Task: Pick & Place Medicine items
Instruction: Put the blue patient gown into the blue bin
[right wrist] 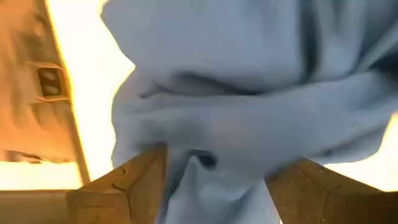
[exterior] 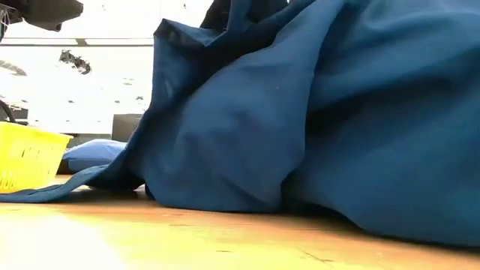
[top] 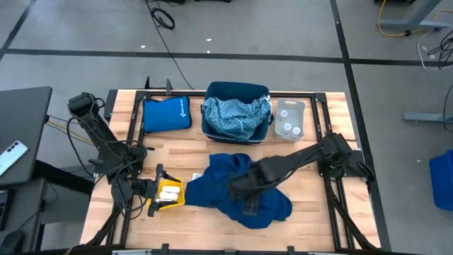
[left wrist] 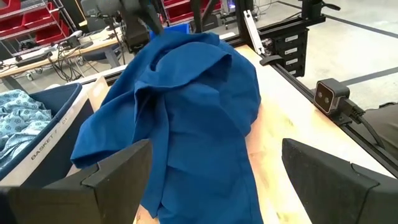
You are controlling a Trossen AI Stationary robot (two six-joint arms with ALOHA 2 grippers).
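Observation:
Two cream-white medicine packs (top: 169,190) lie in the small yellow tray (top: 172,202), which also shows in the low view as the yellow tray (exterior: 26,156). Round whitish bottles (top: 289,127) sit in a clear container (top: 290,106) at the far right. A dark blue cloth (top: 244,185) is heaped mid-table. My left gripper (top: 154,190) is open at the tray's left side, facing the cloth (left wrist: 186,106); whether it touches the tray, I cannot tell. My right gripper (top: 248,202) is above the cloth, opening. My right gripper is not holding the dark blue cloth. It comes from above, slanting from the table's right. The cloth rises in a heap (exterior: 300,112), its lower part resting on the table.
A blue basket (top: 212,92) with patterned cloth stands at the far middle, and a flat blue pouch (top: 166,113) lies left of it. Black frame rails (top: 134,127) run along the table's sides. Bare wood (top: 311,219) shows at the near right.

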